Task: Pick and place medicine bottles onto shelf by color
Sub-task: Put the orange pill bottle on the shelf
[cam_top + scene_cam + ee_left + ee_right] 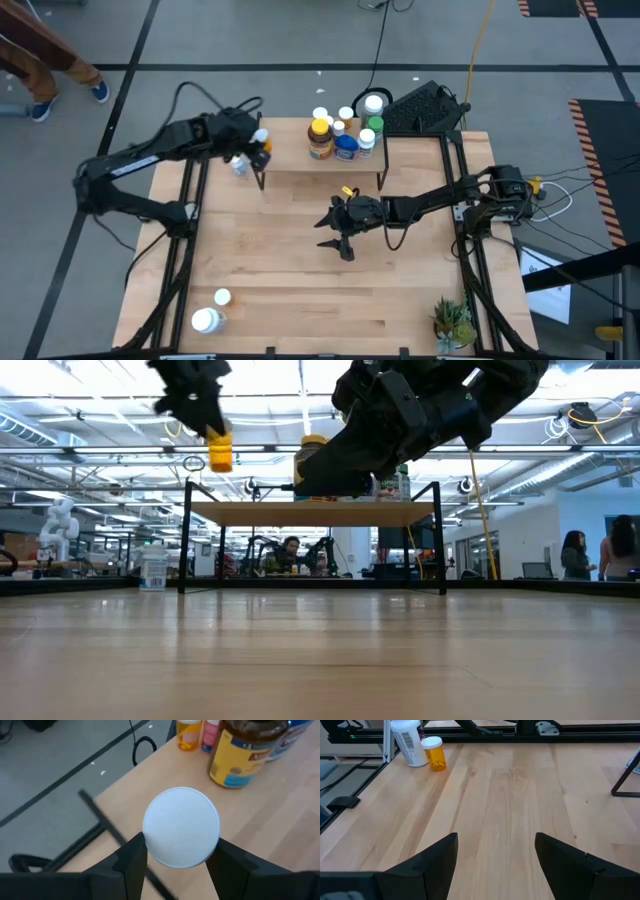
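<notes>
Orange bottle [220, 452] above shelf [290, 163] edge

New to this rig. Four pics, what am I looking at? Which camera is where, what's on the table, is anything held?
It is a two-armed robot at a wooden table. One picture looks straight down, one looks level across the tabletop, and one comes from each wrist.

The left gripper is shut on an orange bottle with a white cap, held in the air by the left end of the shelf. That low board on black legs already carries a cluster of bottles.

The right gripper is open and empty, over the middle of the table.

Two more bottles wait at the near left corner: a white bottle and a small orange one. A potted plant sits at the near right corner.
</notes>
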Controlling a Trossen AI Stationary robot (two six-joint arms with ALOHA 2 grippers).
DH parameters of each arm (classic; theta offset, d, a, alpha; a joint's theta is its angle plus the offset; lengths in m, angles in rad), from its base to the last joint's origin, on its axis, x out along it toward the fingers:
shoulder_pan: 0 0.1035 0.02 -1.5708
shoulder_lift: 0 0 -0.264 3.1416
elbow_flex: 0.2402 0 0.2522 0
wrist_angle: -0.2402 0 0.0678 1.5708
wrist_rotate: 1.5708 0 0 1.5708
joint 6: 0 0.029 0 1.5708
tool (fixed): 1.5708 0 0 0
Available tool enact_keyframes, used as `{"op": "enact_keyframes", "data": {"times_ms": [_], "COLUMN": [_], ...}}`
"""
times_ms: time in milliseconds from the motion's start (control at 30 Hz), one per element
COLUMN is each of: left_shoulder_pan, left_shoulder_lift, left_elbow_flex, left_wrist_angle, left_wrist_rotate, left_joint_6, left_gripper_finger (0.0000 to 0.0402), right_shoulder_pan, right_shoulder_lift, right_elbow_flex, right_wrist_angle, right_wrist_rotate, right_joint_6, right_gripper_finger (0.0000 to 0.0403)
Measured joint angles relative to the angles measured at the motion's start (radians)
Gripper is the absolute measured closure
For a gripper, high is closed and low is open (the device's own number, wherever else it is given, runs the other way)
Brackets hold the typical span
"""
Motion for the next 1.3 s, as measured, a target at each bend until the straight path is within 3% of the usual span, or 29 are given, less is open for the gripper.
{"op": "enact_keyframes", "data": {"times_ms": [233,500,767,1300], "left_shoulder_pan": [0.032,0.111,0.164,0.162], "left_shoulder_lift": [0.199,0.321,0.376,0.419], "left_elbow_flex": [0.122,0.137,0.137,0.138], "left_wrist_angle": [0.05,0.159,0.235,0.281], "left_wrist_rotate": [-0.001,0.003,0.159,0.16], "left_joint_6": [0.103,0.177,0.213,0.226], "left_gripper_finger": [0.0215,0.0215,0.0215,0.0212], "right_shoulder_pan": [0.0,0.0,-0.006,-0.009], "right_shoulder_lift": [0.0,0.0,0.0,0.0], "right_elbow_flex": [-0.001,-0.001,-0.001,-0.001], "right_wrist_angle": [-0.031,-0.072,-0.086,-0.091], "right_wrist_rotate": [0.0,0.007,0.008,0.008], "right_joint_6": [-0.004,-0.004,-0.004,0.003], "right_gripper_finger": [0.0144,0.0144,0.0144,0.0144]}}
